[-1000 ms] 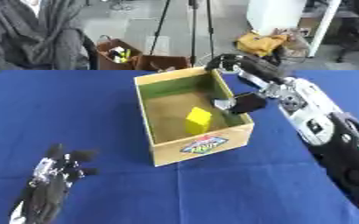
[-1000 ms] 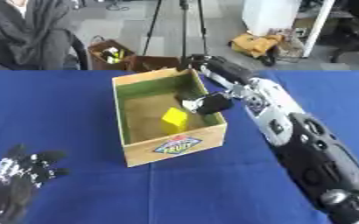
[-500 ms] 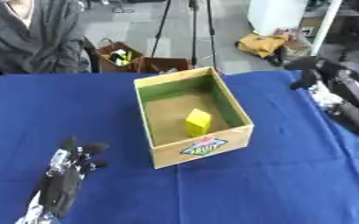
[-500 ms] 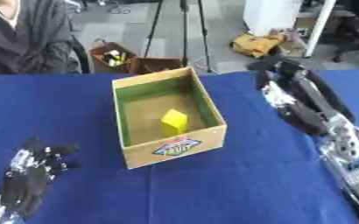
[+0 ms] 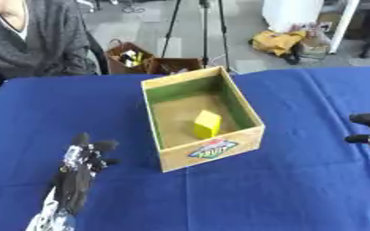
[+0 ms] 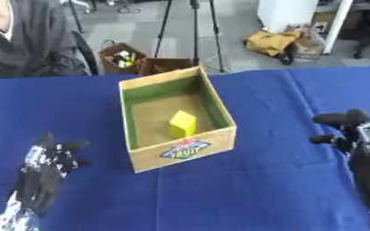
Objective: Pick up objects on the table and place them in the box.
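Note:
An open wooden box (image 5: 210,151) with green inner walls and a fruit label sits mid-table on the blue cloth. A yellow block (image 5: 206,124) stands inside it on the brown floor. My left hand (image 5: 81,169) rests open at the lower left, fingers pointing right, well clear of the box. At the right edge my right hand (image 6: 352,135) is well above the cloth, fingers relaxed and spread, holding nothing, a good way right of the box.
The blue table (image 5: 298,189) spreads all round the box. Beyond its far edge are a tripod (image 5: 204,27), a brown basket (image 5: 129,56), a yellow bag (image 5: 276,41) and a seated person in grey at upper left.
My right hand has drawn back from over the box to the right edge of the table and risen a little. The left hand has shifted slightly; the view has also tilted.

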Robot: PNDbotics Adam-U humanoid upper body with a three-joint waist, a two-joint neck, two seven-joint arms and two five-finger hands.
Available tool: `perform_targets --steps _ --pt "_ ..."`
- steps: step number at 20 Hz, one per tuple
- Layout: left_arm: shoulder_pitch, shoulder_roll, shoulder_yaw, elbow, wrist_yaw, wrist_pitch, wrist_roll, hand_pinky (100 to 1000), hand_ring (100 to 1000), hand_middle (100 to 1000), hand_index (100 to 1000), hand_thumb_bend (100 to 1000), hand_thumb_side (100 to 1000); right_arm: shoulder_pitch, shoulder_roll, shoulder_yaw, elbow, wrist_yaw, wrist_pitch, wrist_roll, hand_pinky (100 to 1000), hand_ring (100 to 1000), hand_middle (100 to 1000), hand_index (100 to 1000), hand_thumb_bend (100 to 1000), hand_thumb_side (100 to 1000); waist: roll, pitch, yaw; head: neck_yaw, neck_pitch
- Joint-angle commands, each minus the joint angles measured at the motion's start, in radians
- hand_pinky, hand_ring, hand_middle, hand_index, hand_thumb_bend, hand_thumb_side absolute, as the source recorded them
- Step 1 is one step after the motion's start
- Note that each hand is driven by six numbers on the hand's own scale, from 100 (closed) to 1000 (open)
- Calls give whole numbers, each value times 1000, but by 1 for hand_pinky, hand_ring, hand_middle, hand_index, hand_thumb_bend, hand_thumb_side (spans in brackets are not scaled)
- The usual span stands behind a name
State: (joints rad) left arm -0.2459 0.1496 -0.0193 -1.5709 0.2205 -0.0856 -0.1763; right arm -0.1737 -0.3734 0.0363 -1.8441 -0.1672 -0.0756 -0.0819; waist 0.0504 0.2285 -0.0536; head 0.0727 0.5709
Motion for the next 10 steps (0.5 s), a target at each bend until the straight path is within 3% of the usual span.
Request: perform_targets --steps 1,10 --pt "-2 14 10 -20 4 -3 8 732 920 689 652 281 1000 2 34 -16 16 11 -6 -11 635 834 654 688 100 975 -1 -16 -3 14 20" --pt "5 10 10 -18 6 -6 11 731 918 686 651 281 1000 18 73 -14 47 16 -13 -14 632 829 645 680 100 978 7 -16 -13 23 41"
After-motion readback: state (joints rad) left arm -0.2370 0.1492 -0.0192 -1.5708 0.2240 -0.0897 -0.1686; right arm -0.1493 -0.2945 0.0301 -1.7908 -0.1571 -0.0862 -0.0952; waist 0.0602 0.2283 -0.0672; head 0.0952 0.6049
